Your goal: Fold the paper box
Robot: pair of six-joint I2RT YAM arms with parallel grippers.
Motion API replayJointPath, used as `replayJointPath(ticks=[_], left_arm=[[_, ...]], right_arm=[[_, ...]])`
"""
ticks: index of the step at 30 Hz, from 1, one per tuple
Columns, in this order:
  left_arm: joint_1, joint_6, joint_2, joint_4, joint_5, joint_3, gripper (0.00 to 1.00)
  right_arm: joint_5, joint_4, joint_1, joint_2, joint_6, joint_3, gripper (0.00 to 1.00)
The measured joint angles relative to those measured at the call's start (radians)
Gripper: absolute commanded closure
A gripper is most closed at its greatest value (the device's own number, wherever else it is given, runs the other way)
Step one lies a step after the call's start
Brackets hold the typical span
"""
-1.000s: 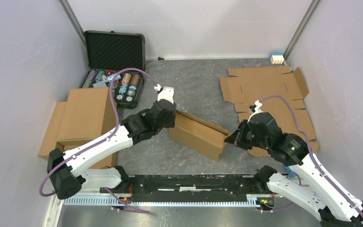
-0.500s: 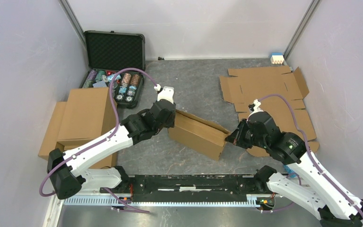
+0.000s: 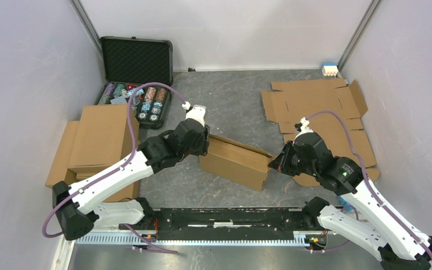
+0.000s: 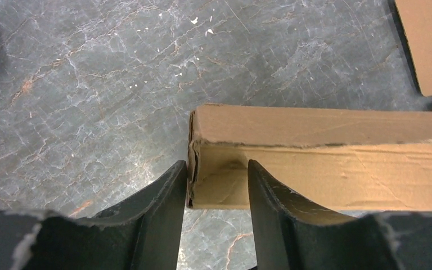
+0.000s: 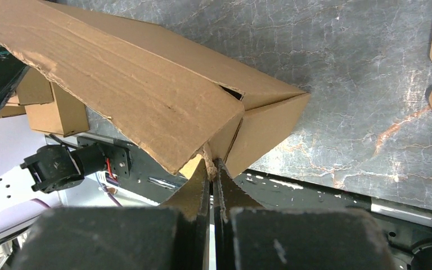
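The paper box (image 3: 236, 160) is a brown cardboard box, partly folded, lying slantwise on the grey table between the arms. My left gripper (image 3: 202, 147) is at its left end. In the left wrist view the fingers (image 4: 216, 174) stand apart astride the box's end corner (image 4: 315, 169), one finger against the outer end face. My right gripper (image 3: 273, 163) is at the box's right end. In the right wrist view it (image 5: 212, 163) is pinched shut on a frayed flap edge at the corner of the box (image 5: 146, 84).
An open black case of poker chips (image 3: 138, 84) stands at the back left. Folded brown boxes (image 3: 98, 140) are stacked at the left. Flat cardboard blanks (image 3: 320, 107) lie at the right. A small white and blue object (image 3: 329, 70) sits in the back right corner.
The right gripper has hardly moved at the box corner. The box and left gripper have barely moved.
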Motion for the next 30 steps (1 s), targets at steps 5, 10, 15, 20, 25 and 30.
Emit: replayJointPath(ticks=[5, 10, 15, 20, 25, 30], left_arm=[[-0.002, 0.002, -0.026, -0.055, 0.005, 0.042, 0.59], [-0.002, 0.013, -0.034, -0.077, -0.01, 0.07, 0.84], [-0.002, 0.021, -0.035, -0.093, -0.034, 0.069, 0.96], [-0.002, 0.024, -0.035, -0.09, -0.043, 0.059, 0.98], [-0.002, 0.024, -0.042, -0.079, -0.042, 0.024, 0.98], [-0.004, 0.024, -0.099, -0.06, -0.025, -0.047, 0.98]], right_arm=[[0.008, 0.005, 0.0, 0.006, -0.012, 0.0, 1.0], [0.019, 0.007, 0.0, 0.013, -0.024, 0.002, 1.0], [0.019, 0.007, 0.0, 0.017, -0.032, 0.005, 0.99], [0.019, 0.006, 0.0, 0.016, -0.033, 0.005, 0.8], [0.021, -0.02, 0.001, 0.017, -0.04, 0.007, 0.68], [0.044, -0.069, 0.001, 0.045, -0.058, 0.063, 0.54]])
